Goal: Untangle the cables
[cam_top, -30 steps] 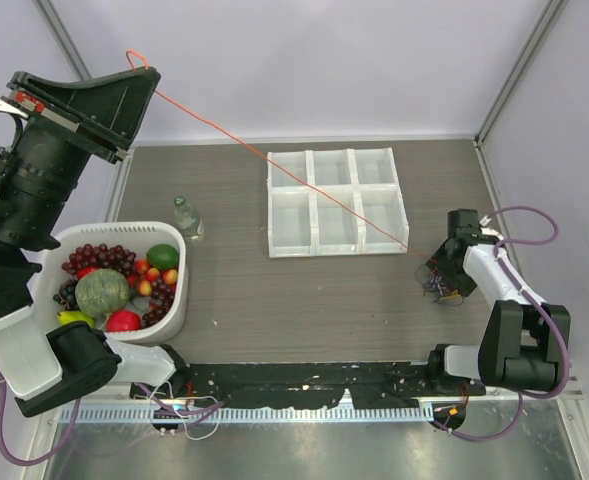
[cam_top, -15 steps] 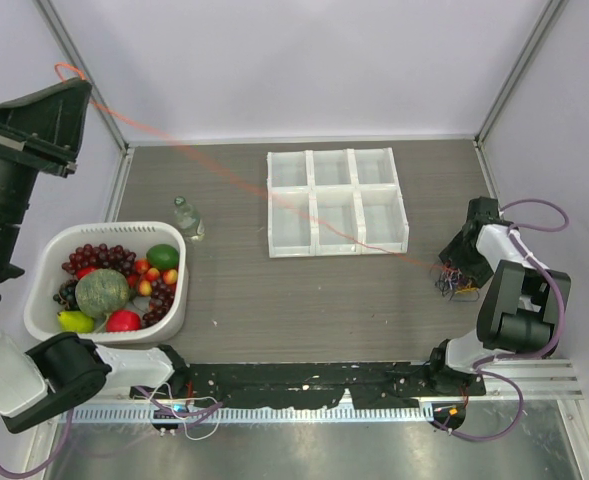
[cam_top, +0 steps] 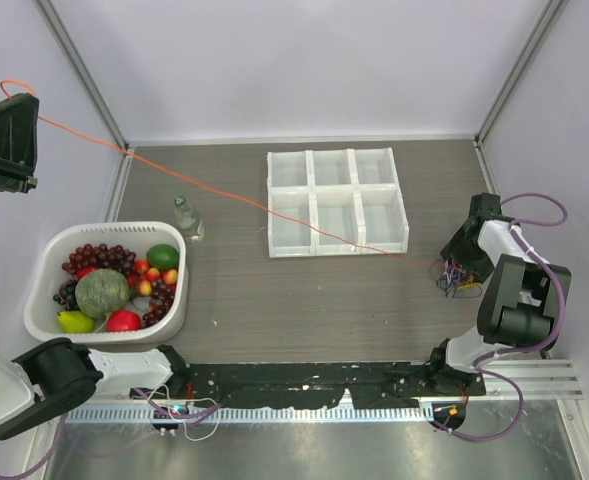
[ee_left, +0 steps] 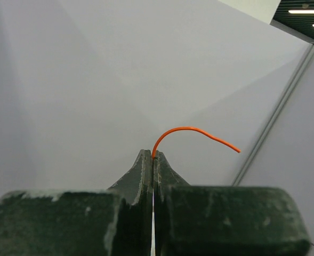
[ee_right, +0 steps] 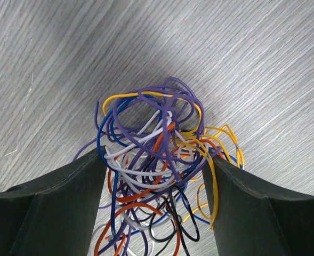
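The cables lie as a tangle of purple, blue, white, orange, yellow and black strands on the wooden table, at the right in the top view. My right gripper is open and straddles this tangle, with strands touching both fingers. One orange cable runs taut from the tangle up to the far left. There my left gripper is raised high and shut on it. In the left wrist view the orange cable's free end curls out above the shut left gripper.
A white six-compartment tray sits at the table's middle back, and the taut orange cable crosses above it. A white basket of fruit stands at the left. A small clear bottle is beside it. Walls close in on the left and right.
My left gripper has swung further left with the orange cable, so the taut line now crosses lower over the tray. The right gripper shifted slightly right, then held over the tangle.
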